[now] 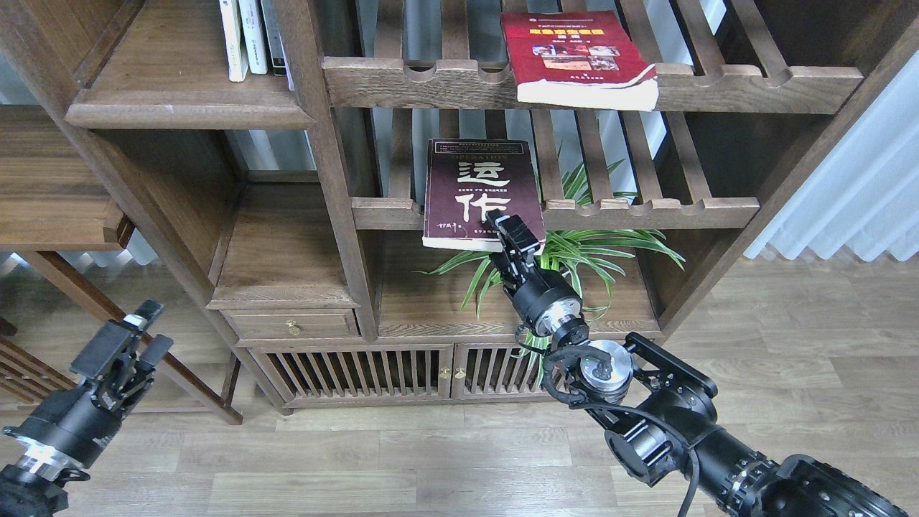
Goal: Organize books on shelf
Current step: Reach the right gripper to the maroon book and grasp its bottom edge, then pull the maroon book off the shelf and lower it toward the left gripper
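A dark maroon book with big white characters lies flat on the middle slatted rack, its near edge overhanging the front rail. My right gripper is at that book's near right corner, with one finger over the cover and the other hidden. A red book with a yellow title lies flat on the upper slatted rack. The solid plank shelf is at the upper left. My left gripper is open and empty, low at the left. The yellow-green book is out of view.
Thin white- and dark-spined books stand upright at the right end of the plank shelf. A green plant sits under the middle rack behind my right wrist. Below are a brass-knobbed drawer and slatted cabinet doors. A white curtain hangs at right.
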Robot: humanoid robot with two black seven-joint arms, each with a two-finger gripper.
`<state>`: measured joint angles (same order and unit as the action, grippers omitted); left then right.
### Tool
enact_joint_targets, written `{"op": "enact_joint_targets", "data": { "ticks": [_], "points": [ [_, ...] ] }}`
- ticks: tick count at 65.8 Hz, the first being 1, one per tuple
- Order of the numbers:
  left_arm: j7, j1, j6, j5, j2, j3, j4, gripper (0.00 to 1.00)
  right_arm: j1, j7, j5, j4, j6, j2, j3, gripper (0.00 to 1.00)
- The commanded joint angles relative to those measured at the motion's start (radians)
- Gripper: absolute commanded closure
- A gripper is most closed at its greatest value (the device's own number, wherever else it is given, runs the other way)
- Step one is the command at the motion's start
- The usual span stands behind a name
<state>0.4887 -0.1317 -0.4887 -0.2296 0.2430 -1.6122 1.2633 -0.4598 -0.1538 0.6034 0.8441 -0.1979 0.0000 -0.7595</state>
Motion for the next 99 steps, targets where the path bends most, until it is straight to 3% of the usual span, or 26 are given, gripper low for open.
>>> {"op": "enact_joint_targets", "data": {
  "ticks": [1, 24, 28, 36, 56, 70, 74, 88, 99],
  "points": [
    [0.000, -0.009, 0.000, -0.001, 0.001, -0.008, -0.001, 0.00, 0.000, 0.000, 0.006, 0.000, -0.002, 0.000, 0.002, 0.45],
    [0.000, -0.009, 0.000, -0.001, 0.001, -0.012, -0.002, 0.00, -0.005, -0.001, 0.006, 0.000, -0.017, 0.000, 0.005, 0.75],
    [0.000, -0.011, 0.000, -0.001, 0.001, -0.017, -0.002, 0.00, -0.005, -0.003, 0.006, 0.000, -0.052, 0.000, 0.003, 0.88],
    [0.000, -0.017, 0.000, -0.001, 0.001, -0.018, -0.004, 0.00, -0.005, -0.004, 0.000, 0.001, -0.144, 0.000, 0.005, 0.95],
    [0.000, -0.019, 0.000, -0.001, 0.001, -0.018, -0.007, 0.00, 0.049, -0.010, -0.010, 0.082, -0.290, 0.000, 0.006, 0.95],
    [0.000, -0.013, 0.000, -0.002, -0.014, 0.020, -0.012, 0.00, 0.240, -0.007, -0.100, 0.268, -0.291, 0.000, -0.003, 0.96],
    [0.000, -0.005, 0.000, -0.031, -0.025, 0.057, -0.012, 0.00, 0.368, 0.000, -0.187, 0.325, -0.291, 0.000, 0.005, 0.96],
    [0.000, 0.030, 0.000, -0.178, -0.011, 0.146, -0.012, 0.03, 0.494, 0.020, -0.320, 0.339, -0.291, 0.000, 0.016, 0.97],
    [0.000, 0.043, 0.000, -0.264, 0.075, 0.359, -0.012, 0.03, 0.533, 0.069, -0.350, 0.339, -0.291, 0.000, 0.023, 0.97]
  ]
}}
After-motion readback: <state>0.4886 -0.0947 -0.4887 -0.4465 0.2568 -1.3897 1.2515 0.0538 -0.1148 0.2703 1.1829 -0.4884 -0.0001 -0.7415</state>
